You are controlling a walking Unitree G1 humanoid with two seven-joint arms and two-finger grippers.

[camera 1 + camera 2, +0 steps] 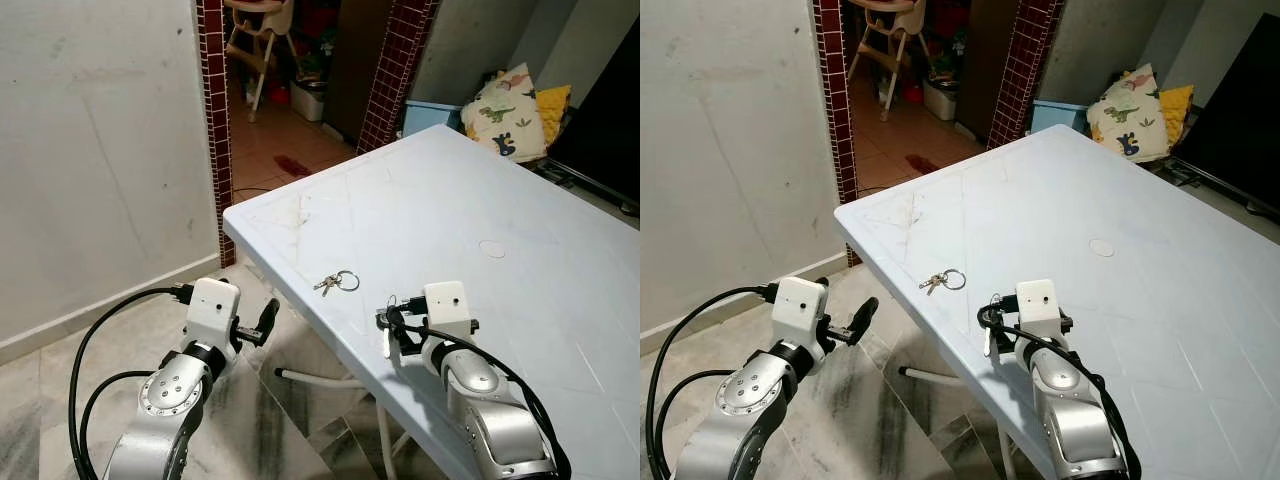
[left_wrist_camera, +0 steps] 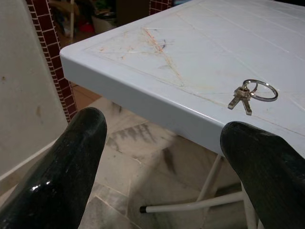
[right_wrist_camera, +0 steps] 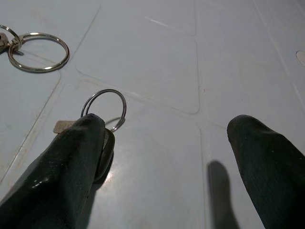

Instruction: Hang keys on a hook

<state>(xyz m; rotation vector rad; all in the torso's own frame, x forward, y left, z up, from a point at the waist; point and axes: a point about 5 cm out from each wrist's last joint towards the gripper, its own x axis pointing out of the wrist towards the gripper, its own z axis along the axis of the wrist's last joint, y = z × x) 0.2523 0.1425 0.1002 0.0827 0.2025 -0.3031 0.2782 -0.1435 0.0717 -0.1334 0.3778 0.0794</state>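
Pale blue table [image 1: 520, 200] fronts a tiled doorway. Left gripper [image 1: 268, 318] hovers spread beside its edge. Keys [image 1: 337, 282] lie near that edge. Right gripper [image 3: 162, 157], spread, touches a second ring [image 3: 106, 107] in its wrist view.

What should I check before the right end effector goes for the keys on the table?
1. Keys lie flat on the table, near its edge, nothing on them: ok.
2. Right end effector open: ok, fingers wide apart.
3. Right end effector centred on the keys: not ok; they lie ahead and to its left.
4. Second ring free of its finger: cannot tell whether it is caught there or lies on the table.
5. Left end effector out of the way: ok, open, off the table over the floor.
6. Where the hook is: cannot tell.
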